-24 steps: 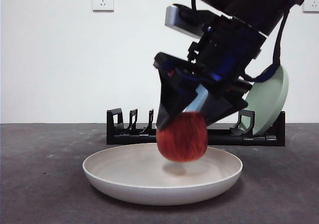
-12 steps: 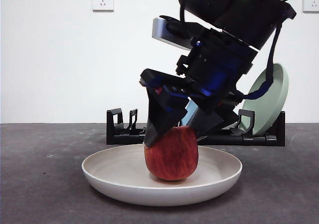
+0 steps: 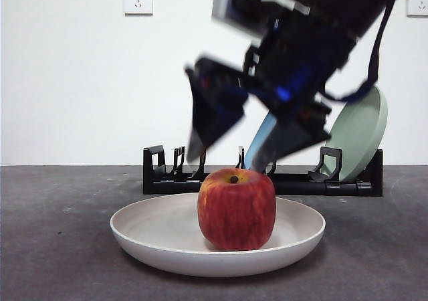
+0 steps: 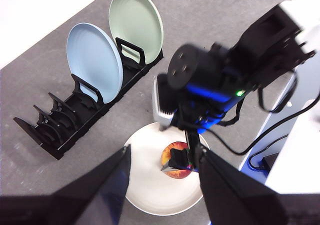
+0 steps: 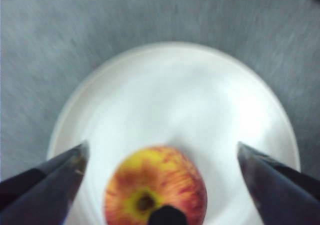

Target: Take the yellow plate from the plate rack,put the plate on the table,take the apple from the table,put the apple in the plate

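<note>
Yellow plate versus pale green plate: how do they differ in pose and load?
The yellow plate lies flat on the table; the pale green plate stands on edge in the plate rack. The yellow plate holds the apple; the green one holds nothing. Both are round and shallow.

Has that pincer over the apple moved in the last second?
Yes. The right pincer has opened and risen off the apple, higher against the plate rack.

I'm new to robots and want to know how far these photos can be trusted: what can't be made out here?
- Front view: right hand is motion-blurred.
- Front view: pale blue round plate is mostly behind that hand.
- Right wrist view: red, yellow-topped apple is cut by the edge; the cream round plate is blurred.
- Left wrist view: left hand is out of focus.
</note>
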`<act>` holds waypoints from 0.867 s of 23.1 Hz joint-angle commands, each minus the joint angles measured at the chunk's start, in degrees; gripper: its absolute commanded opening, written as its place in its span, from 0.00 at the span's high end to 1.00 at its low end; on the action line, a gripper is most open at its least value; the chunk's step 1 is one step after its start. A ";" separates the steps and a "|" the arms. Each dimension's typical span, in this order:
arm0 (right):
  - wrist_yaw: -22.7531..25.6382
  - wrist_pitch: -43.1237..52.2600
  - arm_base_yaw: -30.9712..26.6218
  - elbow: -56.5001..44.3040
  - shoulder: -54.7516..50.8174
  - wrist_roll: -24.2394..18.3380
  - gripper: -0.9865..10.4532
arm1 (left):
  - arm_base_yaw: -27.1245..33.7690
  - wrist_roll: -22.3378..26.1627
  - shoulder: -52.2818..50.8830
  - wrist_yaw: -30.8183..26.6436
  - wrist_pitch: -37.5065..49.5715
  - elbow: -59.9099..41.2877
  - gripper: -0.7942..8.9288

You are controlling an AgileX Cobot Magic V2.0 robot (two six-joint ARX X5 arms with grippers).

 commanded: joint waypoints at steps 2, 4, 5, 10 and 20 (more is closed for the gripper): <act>-0.11 -0.66 0.07 -0.52 -4.79 0.55 0.44 | -0.09 -0.37 -0.07 -0.07 0.00 -0.22 0.69; -0.13 -2.89 0.07 -0.44 -8.50 0.57 0.44 | -0.09 -0.37 -0.07 -0.04 -0.20 -0.22 0.69; -0.15 -4.35 0.07 -0.31 -10.21 0.59 0.44 | -0.09 -0.37 -0.07 -0.07 -0.42 -0.22 0.69; -0.76 -19.98 0.07 2.32 -20.55 0.50 0.44 | -0.09 -0.42 -0.07 0.07 -2.78 -0.22 0.69; -12.81 -48.24 0.07 5.05 -35.74 0.59 0.45 | -0.09 -1.92 -0.07 7.43 -6.08 -0.22 0.70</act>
